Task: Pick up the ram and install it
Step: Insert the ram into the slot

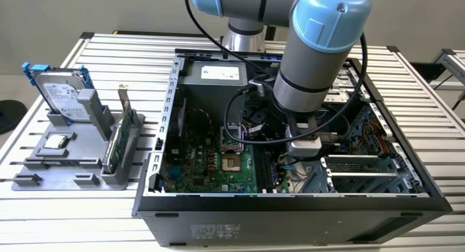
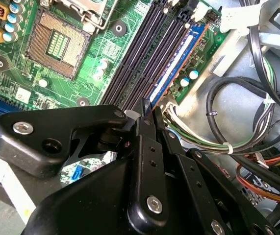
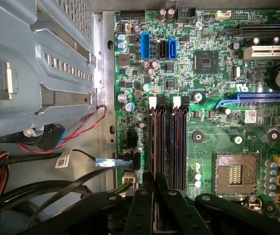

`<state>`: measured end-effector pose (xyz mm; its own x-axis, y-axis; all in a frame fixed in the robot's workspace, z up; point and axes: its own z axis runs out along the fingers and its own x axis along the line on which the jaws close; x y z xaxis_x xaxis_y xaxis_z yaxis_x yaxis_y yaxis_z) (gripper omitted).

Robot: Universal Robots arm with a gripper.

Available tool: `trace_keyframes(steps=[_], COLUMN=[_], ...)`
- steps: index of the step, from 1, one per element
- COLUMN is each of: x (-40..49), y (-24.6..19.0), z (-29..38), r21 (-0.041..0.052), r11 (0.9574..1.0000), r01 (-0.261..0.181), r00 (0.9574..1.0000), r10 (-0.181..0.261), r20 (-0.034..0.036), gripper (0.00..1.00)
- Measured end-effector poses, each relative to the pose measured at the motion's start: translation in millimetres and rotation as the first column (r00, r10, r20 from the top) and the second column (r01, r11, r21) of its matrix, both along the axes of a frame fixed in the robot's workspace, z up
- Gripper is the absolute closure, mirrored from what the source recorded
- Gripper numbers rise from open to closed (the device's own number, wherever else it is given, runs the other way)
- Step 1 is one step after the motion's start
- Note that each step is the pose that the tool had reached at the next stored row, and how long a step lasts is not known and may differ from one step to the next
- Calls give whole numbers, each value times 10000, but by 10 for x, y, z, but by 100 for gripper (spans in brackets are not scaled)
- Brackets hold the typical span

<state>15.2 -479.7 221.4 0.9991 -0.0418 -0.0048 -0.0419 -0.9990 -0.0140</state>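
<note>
The ram point(image 2: 179, 61) is a thin blue stick standing edge-up in the outermost memory slot on the green motherboard point(image 2: 93, 54). In the first wrist view the ram point(image 3: 155, 142) runs along the slot nearest the drive cage. My gripper point(image 2: 148, 108) is down inside the computer case point(image 1: 291, 200), with its black fingers point(image 3: 147, 188) drawn together on the near end of the stick. In the exterior view the gripper point(image 1: 301, 154) hangs low over the slots beside the processor socket point(image 1: 231, 164).
A grey holder point(image 1: 73, 159) on the exterior view's left carries a silver hard drive point(image 1: 62, 94), a green card point(image 1: 120, 135) and a small chip point(image 1: 58, 142). Cable bundles point(image 2: 238, 117) and a metal drive cage point(image 3: 41, 73) crowd the slots' outer side.
</note>
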Motion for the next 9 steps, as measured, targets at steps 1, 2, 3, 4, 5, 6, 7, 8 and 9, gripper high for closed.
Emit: trace_keyframes(steps=[1,2,3,4,5,6,7,8,9], x=[0,0,0,0,0,0,0,0,0], y=[0,0,0,0,0,0,0,0,1], z=[-3,-9,-14,-19,-24,-24,-24,-24,-24], r21=[4,11,18,27,37,38,39,39,40], r11=[10000,10000,10000,10000,10000,10000,10000,10000,10000], r01=[-1,-1,-1,-2,-1,-1,-1,-1,-1], r00=[10000,10000,10000,10000,10000,10000,10000,10000,10000], r10=[1,1,1,2,1,1,1,1,1], r20=[0,0,1,0,0,0,0,0,0], gripper=[100,100,100,100,100,100,100,100,100])
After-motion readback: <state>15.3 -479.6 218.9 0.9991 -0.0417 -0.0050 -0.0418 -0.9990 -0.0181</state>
